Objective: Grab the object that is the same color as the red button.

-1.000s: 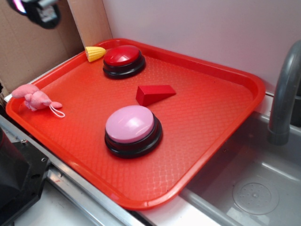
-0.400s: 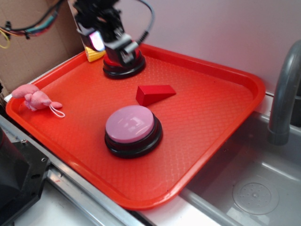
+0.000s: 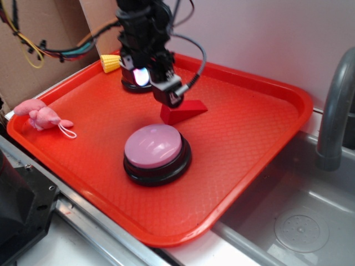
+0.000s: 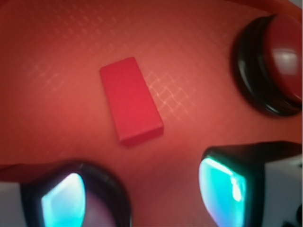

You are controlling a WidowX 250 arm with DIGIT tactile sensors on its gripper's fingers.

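Wrist view puts the claw low in the picture with its two fingers standing apart, one at the lower left and one at the lower right, the pink button's edge jutting in between them beside the left one; the red wedge block lies just beyond the gap, flat on the tray, untouched, its long side running nearly square to the line between the fingers; the red button sits further off at the upper right of that view, only partly in frame. From the exterior view the claw hangs directly over the thick end of the wedge block, hiding part of it, while the thin end points toward the right; whether the fingertips are level with the block yet I cannot tell from that angle. Around it, the pink button stands near and in front of the block, the red tray carries everything, and a yellow corn toy and a pink plush toy lie well apart at the tray's far and left edges. By my reading the approach is largely done; lowering around the block, closing, and lifting are left.
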